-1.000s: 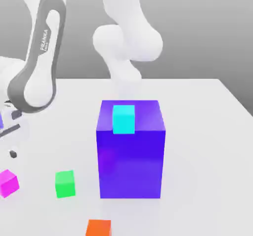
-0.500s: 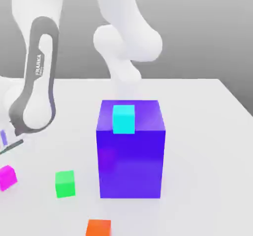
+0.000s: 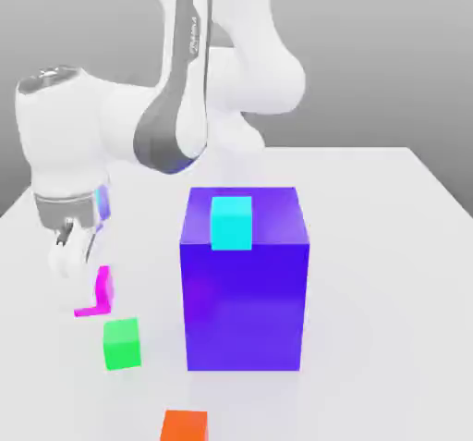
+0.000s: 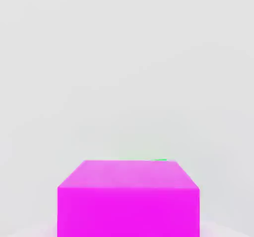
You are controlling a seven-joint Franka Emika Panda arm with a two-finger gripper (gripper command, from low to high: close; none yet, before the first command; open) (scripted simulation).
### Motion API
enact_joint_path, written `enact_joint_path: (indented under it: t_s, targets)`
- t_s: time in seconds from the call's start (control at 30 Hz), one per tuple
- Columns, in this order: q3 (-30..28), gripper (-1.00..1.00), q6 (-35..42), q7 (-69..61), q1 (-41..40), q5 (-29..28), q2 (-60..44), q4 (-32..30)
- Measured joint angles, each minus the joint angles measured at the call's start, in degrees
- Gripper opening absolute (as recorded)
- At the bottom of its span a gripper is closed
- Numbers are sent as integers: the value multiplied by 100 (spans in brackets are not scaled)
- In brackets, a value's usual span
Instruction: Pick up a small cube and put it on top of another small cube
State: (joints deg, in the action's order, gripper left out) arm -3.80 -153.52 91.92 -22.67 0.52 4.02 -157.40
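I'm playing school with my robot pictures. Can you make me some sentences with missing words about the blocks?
1. The small cyan cube sits on the big ____ box.
2. The small green cube stands on the white ____.
3. The small magenta cube is under the robot's end effector, nearest the small ____ cube.

Missing words: blue; table; green

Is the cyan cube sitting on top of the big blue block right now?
Yes, in the exterior view the cyan cube rests on the top face of the big blue block.

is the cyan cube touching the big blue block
Touching. In the exterior view the cyan cube rests flat on the top face of the big blue block, near that face's front edge, with no gap beneath it.
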Motion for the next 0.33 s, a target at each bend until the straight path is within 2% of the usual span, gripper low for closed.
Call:
enact_joint_path:
  t_s: [0.2,0.23,0.33]
  targets:
    - [43,-100,-974,-210,18,37,-941,-37]
    - [69,100,-1112,-240,3,76,-1086,-32]
    - [69,100,-1112,-240,3,76,-1086,-32]
